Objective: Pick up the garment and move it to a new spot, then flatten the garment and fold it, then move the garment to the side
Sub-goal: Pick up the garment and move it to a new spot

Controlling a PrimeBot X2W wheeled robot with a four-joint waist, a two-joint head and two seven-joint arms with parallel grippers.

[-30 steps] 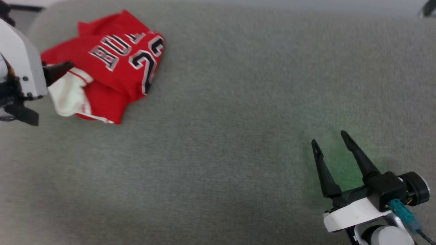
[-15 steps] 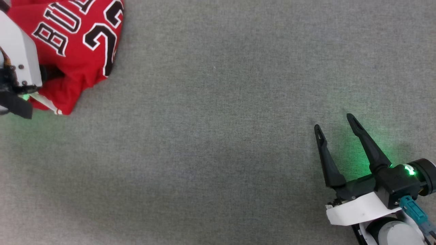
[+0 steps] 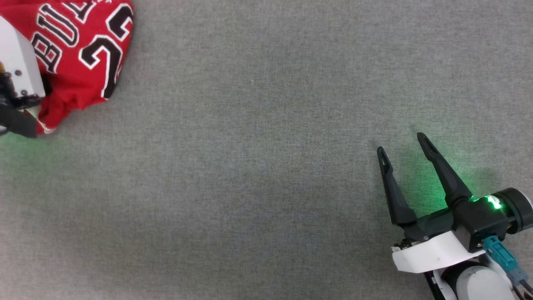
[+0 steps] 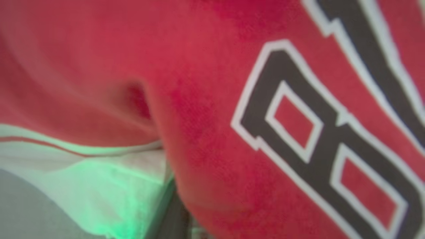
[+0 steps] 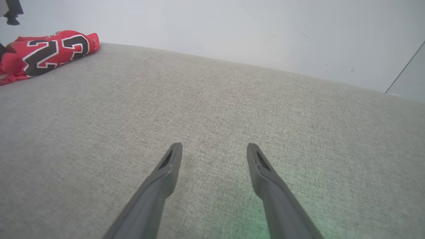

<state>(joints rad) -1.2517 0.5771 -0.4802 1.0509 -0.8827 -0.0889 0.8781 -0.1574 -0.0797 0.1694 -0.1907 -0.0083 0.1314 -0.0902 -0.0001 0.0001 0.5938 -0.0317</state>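
Since a second ago the head camera has swung, so the whole picture has slid up and left. Beyond that, the left claw [image 3: 46,87] has pushed into the near edge of the garment [image 3: 83,54], and red cloth now bunches where a white sleeve lay flat. Its fingers are buried in the folds in the head view, and in the left wrist view the cloth presses too close to the lens, so whether it has closed on the fabric cannot be told.

The garment lies crumpled at the far left of the grey cloth-covered surface [image 3: 266,166], lettering [image 3: 102,54] upward; the white sleeve [image 4: 109,186] shows beneath the red in the left wrist view. The right claw [image 3: 400,143] stands spread wide and empty, well apart from the garment, low over the surface.

The garment looks light, soft and limp; it will likely sag and gather from a single pinch rather than lift flat. The trimmed sleeve edge or hem probably offers the firmest bite, being thicker than the body cloth. For flattening, two separate corners, one per claw, would serve better.
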